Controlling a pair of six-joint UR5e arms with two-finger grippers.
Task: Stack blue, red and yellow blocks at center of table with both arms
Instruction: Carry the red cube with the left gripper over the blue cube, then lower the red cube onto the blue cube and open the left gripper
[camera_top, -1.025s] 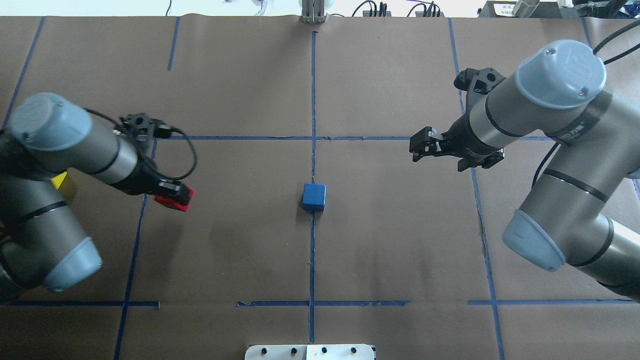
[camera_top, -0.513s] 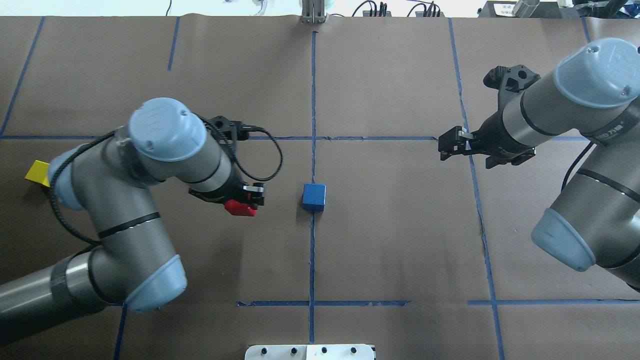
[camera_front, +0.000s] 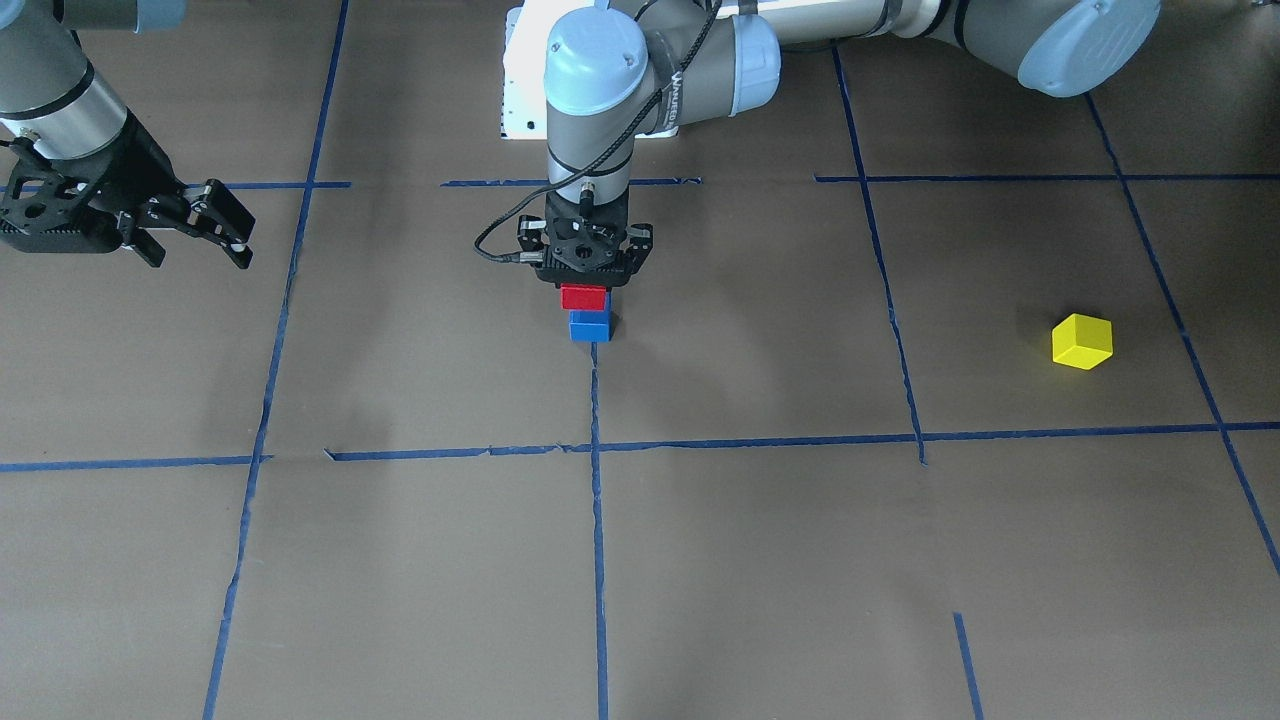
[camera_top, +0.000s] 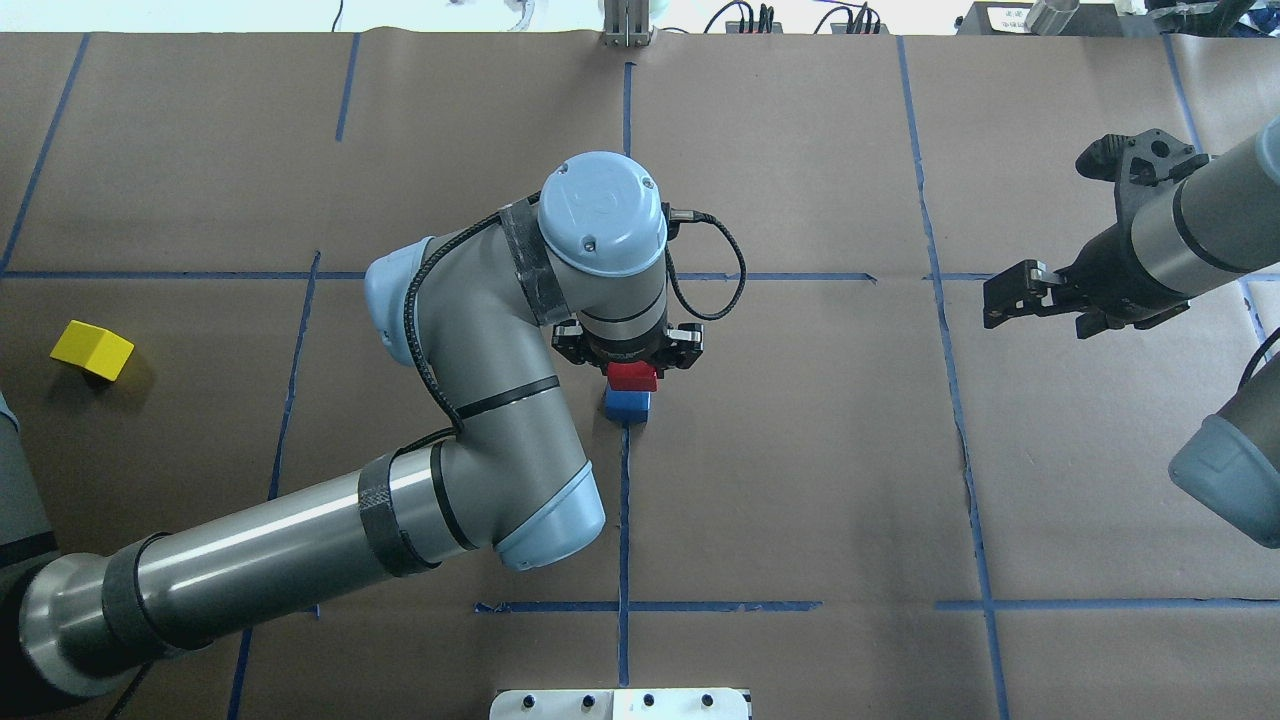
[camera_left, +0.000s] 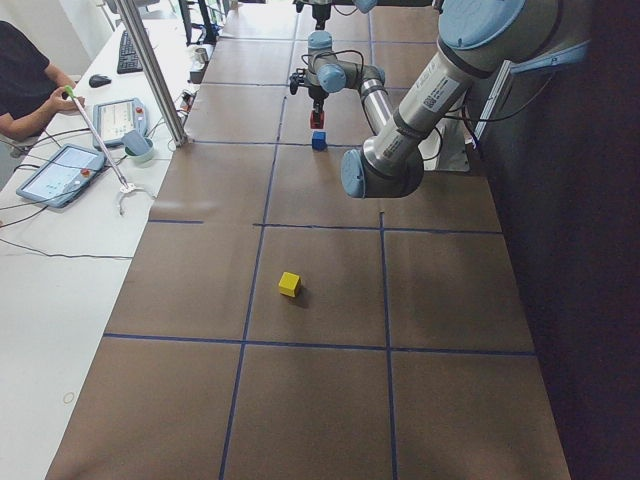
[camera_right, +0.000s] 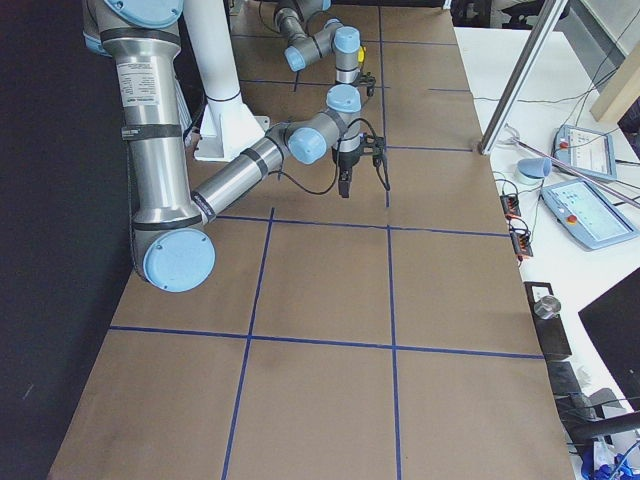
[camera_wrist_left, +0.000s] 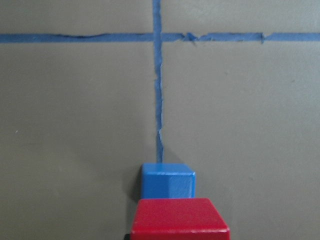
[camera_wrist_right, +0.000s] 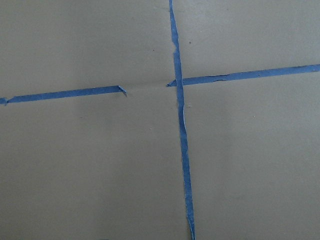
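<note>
The blue block (camera_top: 627, 406) sits on the middle tape line at the table's centre. My left gripper (camera_top: 631, 372) points straight down and is shut on the red block (camera_top: 632, 377), holding it just above the blue block; the exterior left view shows a small gap between the red block (camera_left: 316, 119) and the blue block (camera_left: 319, 141). The left wrist view shows the red block (camera_wrist_left: 179, 218) in front of the blue block (camera_wrist_left: 167, 182). The yellow block (camera_top: 92, 349) lies alone at the far left. My right gripper (camera_top: 992, 305) is open and empty, off to the right.
Blue tape lines divide the brown paper table (camera_top: 800, 480) into a grid. A white base plate (camera_top: 620, 704) sits at the near edge. An operator (camera_left: 25, 80), tablets and a metal pole (camera_left: 155, 70) stand beside the table on a side bench.
My left arm has carried the red block rightward from the left side to over the blue block. My right arm has drawn back to the right, its gripper still open.
</note>
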